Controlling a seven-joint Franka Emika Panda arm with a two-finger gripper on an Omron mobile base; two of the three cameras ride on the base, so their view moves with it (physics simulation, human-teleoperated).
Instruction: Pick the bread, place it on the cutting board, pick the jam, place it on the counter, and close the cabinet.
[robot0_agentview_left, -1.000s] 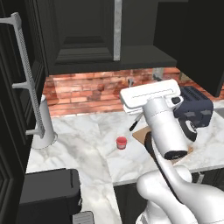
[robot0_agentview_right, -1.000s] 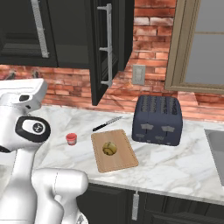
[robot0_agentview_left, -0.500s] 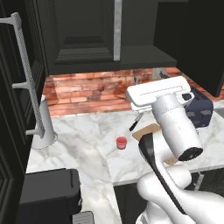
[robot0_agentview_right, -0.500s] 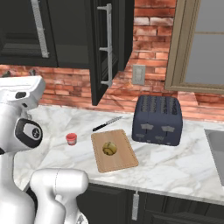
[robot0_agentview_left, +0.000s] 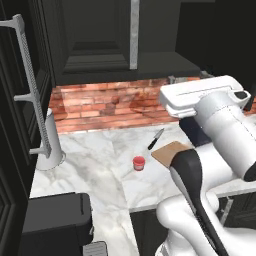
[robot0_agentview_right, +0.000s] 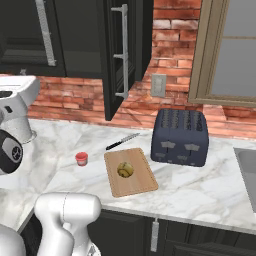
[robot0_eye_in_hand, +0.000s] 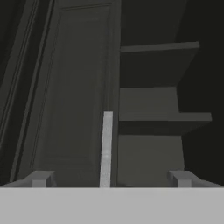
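The bread (robot0_agentview_right: 124, 170) rests on the cutting board (robot0_agentview_right: 139, 184), a golden bun near the board's middle. Left of the board, the red jam (robot0_agentview_right: 81, 159) jar stands upright on the marble counter (robot0_agentview_right: 200, 186); the jam (robot0_agentview_left: 138, 163) is also in the left base view, beside a corner of the cutting board (robot0_agentview_left: 169, 151). The black cabinet has its door (robot0_agentview_right: 112, 60) swung open, handle (robot0_agentview_right: 123, 52) facing out. My gripper (robot0_eye_in_hand: 109, 180) is open and holds nothing. It is raised in front of the cabinet door's silver handle (robot0_eye_in_hand: 106, 148), with bare shelves (robot0_eye_in_hand: 153, 114) to the right.
A dark toaster (robot0_agentview_right: 181, 137) stands right of the board and a black knife (robot0_agentview_right: 122, 141) lies behind it. A sink (robot0_agentview_right: 248, 172) edges the far right. A pale cylinder (robot0_agentview_left: 50, 145) stands at the counter's left, beside a tall black unit with a bar handle (robot0_agentview_left: 31, 85).
My arm has swung up and to the right in the left base view, lifting the hand toward the upper cabinet. Bread, jam and board have not moved.
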